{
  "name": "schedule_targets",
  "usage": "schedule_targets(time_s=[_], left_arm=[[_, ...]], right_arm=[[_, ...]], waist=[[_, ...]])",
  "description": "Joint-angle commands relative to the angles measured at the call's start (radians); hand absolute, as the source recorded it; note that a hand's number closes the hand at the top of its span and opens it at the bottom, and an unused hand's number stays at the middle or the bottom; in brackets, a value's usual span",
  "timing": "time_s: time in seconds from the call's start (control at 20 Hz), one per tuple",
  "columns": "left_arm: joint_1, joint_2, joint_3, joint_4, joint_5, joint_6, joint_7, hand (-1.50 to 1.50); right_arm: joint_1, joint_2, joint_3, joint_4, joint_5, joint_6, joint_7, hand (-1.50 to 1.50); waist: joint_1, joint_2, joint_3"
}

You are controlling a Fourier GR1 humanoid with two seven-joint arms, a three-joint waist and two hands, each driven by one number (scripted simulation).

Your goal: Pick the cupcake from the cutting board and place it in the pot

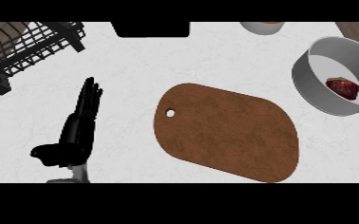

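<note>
In the head view, the brown cutting board [228,133] lies across the centre and lower right of the frame, its hanging hole toward the left, and its top is bare: no cupcake sits on it. The cupcake [343,87], a dark reddish lump, shows instead inside the grey pot [308,83] at the right edge of the frame, resting on the pot's pale floor near the right-hand wall, so by the look of things the placing step is already done and the pot stands just beyond the board's upper right corner, apart from it. The left hand [77,128] appears in the lower left of the frame, well clear of the board, with its fingers straight and held together pointing up the frame and the thumb jutting left; it holds nothing and seems simply parked there, out of the way. The right hand does not show anywhere. A black wire rack [35,42] fills the upper left corner, a dark rectangular object [151,29] sits at the top centre, and a small bowl [262,27] peeks in at the top right, none of them part of the job.
</note>
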Motion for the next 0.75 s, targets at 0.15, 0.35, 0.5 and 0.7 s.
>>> schedule_targets(time_s=[0.15,0.35,0.5,0.7], left_arm=[[-0.014,-0.023,-0.019,-0.031,-0.009,0.01,0.043,0.0],[0.009,0.022,0.036,-0.002,0.028,-0.041,-0.013,0.0],[0.016,-0.019,-0.016,-0.001,-0.023,0.0,-0.012,0.0],[-0.039,-0.013,0.011,0.031,-0.024,0.007,0.008,0.0]], right_arm=[[0.062,-0.124,-0.021,0.144,-0.081,0.034,-0.099,-1.5],[0.089,-0.169,-0.065,0.189,-0.15,0.047,-0.109,-1.5],[0.086,-0.207,-0.109,0.336,-0.186,0.04,-0.221,-1.5],[0.083,-0.276,-0.097,0.45,-0.219,0.038,-0.271,-1.5]], waist=[[0.002,0.0,0.0],[0.0,0.0,0.0],[0.001,0.001,0.001],[0.001,0.001,0.001]])
